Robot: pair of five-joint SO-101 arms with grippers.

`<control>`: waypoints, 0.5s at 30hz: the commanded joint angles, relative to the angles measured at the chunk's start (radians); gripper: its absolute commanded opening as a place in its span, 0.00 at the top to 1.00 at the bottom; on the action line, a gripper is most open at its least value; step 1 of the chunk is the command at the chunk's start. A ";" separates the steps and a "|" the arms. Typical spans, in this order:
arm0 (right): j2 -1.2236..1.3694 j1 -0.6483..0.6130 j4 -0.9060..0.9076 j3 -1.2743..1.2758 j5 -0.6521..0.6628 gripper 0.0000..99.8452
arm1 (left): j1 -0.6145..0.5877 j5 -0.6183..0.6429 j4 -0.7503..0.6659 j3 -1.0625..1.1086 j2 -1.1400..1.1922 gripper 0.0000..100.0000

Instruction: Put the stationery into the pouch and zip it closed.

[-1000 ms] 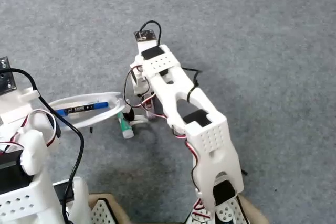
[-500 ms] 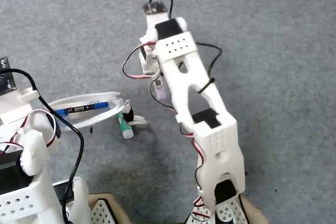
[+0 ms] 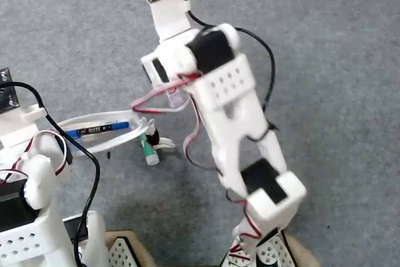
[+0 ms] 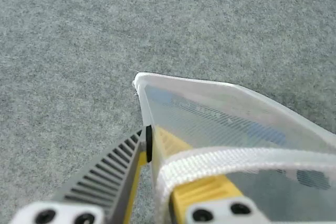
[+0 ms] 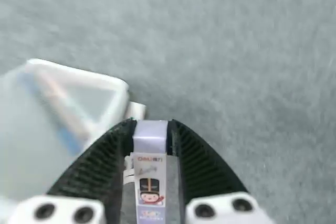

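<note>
Grey felt table (image 3: 325, 60): mesh pouch (image 4: 226, 119) is clamped by the left gripper (image 4: 149, 136), a lilac stationery item (image 5: 149, 182) by the right gripper (image 5: 150, 127)

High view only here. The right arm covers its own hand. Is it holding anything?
Observer: Yes. In the right wrist view the right hand is shut on a lilac stick with a printed label, held above the grey table.
Operator: And the left hand? I only see the pouch next to that arm.
Observer: In the left wrist view the left hand pinches the pouch at its corner, with one finger on each side of the mesh wall.
</note>
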 commanded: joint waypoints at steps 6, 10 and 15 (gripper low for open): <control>-0.226 -0.137 -0.097 -0.039 0.158 0.99 | 0.001 0.003 -0.029 -0.022 -0.020 0.97; -0.248 -0.242 -0.098 -0.039 0.239 0.99 | 0.001 0.003 -0.031 -0.022 -0.020 0.97; -0.246 -0.339 -0.098 -0.039 0.304 0.99 | 0.001 0.003 -0.031 -0.022 -0.020 0.97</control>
